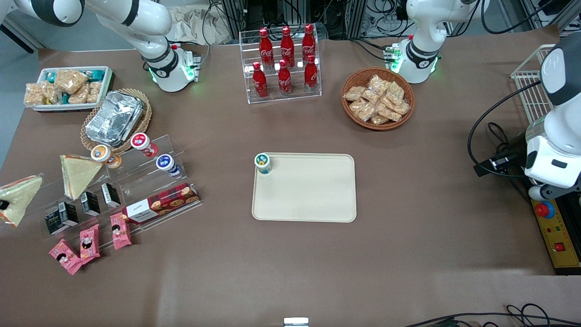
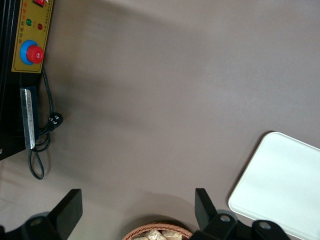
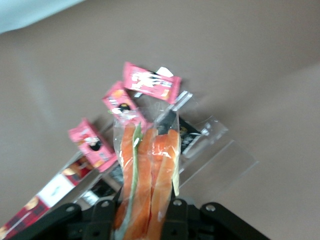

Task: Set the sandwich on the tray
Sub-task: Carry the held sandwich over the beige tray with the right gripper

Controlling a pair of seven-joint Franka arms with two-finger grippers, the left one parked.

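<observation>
The sandwich (image 1: 17, 196), a clear-wrapped wedge of pale bread, hangs at the working arm's end of the table, by the end of the acrylic display stand (image 1: 136, 181). In the right wrist view its red-orange and green filling edge (image 3: 145, 170) stands between the black fingers. My gripper (image 3: 140, 207) is shut on it; in the front view only a dark bit of the gripper (image 1: 3, 205) shows on the wedge. The cream-beige tray (image 1: 313, 200) lies flat at the table's middle, far from the gripper, and also shows in the left wrist view (image 2: 285, 185).
A small green-lidded cup (image 1: 263, 162) stands on one tray corner. A plainer pale-yellow wedge (image 1: 77, 175), small cups, black cartons, a biscuit box (image 1: 161, 203) and pink packets (image 1: 88, 243) sit on and by the stand. A cola rack (image 1: 283, 63) and a wicker snack basket (image 1: 377, 97) stand farther back.
</observation>
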